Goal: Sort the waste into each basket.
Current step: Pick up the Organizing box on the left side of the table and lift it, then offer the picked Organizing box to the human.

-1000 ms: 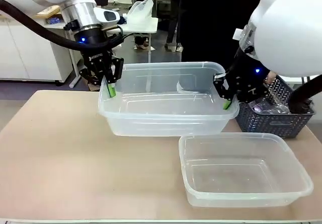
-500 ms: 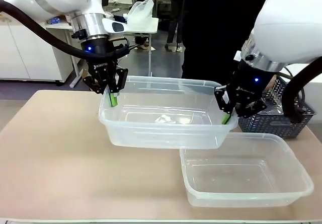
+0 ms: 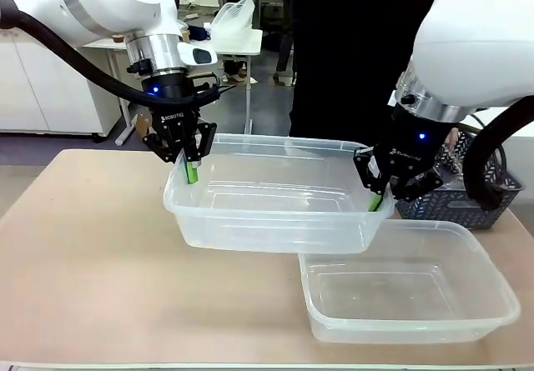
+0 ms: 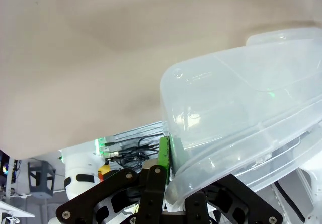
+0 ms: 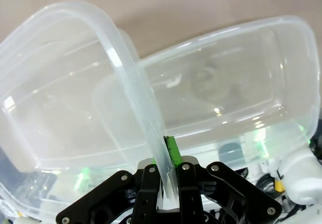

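Now the left gripper (image 3: 190, 171) and right gripper (image 3: 375, 198), each clamped on an end rim of the big clear tub (image 3: 267, 217), have carried it nearer, overlapping the smaller tub (image 3: 409, 325), above a tan table (image 3: 100, 254), with white cabinets (image 3: 42, 87) behind.

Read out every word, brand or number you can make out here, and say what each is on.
"ROBOTIQ": white print on the black body of the left pincer, just readable in the front view.
White print on the right pincer's black body: too small to read.
See-through colourless plastic tub held by both pincers, and the second see-through tub beside it: no print.
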`<state>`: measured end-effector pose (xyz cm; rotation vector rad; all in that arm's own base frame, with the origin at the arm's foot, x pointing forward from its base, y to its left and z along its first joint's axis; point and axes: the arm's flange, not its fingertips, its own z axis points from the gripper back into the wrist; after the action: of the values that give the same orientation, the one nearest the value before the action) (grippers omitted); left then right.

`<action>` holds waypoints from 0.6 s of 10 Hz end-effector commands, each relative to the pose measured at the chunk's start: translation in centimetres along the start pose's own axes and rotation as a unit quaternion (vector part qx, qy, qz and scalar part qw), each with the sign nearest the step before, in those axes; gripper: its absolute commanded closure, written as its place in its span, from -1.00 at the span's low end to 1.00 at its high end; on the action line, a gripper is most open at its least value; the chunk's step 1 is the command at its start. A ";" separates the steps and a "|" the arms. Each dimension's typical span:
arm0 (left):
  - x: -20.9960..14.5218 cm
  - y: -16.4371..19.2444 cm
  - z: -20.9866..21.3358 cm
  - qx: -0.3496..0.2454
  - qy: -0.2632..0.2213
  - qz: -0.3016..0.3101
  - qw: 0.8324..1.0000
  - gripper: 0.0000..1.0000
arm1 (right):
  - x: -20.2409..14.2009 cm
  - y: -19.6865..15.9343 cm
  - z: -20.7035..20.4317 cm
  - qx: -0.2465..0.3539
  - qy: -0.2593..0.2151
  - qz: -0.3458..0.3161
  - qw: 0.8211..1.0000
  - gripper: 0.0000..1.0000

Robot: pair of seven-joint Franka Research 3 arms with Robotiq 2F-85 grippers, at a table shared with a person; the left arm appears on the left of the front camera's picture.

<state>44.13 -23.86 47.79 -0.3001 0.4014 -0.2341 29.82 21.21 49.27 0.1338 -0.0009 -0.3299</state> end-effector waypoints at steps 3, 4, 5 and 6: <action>-0.6 -0.2 0.5 -0.003 0.000 -0.006 1.000 0.90 | 0.8 -0.4 -0.1 0.007 0.007 -0.007 1.000 0.91; -0.6 -0.2 0.5 -0.003 0.000 -0.006 1.000 0.90 | 0.8 -0.4 -0.1 0.007 0.007 -0.007 1.000 0.91; -0.6 -0.2 0.5 -0.003 0.000 -0.006 1.000 0.90 | 0.8 -0.4 -0.1 0.007 0.007 -0.007 1.000 0.91; -0.6 -0.2 0.5 -0.003 0.000 -0.006 1.000 0.90 | 0.8 -0.4 -0.1 0.007 0.007 -0.007 1.000 0.91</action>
<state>44.11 -23.89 47.80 -0.3000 0.4013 -0.2347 29.87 21.13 49.27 0.1349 -0.0004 -0.3256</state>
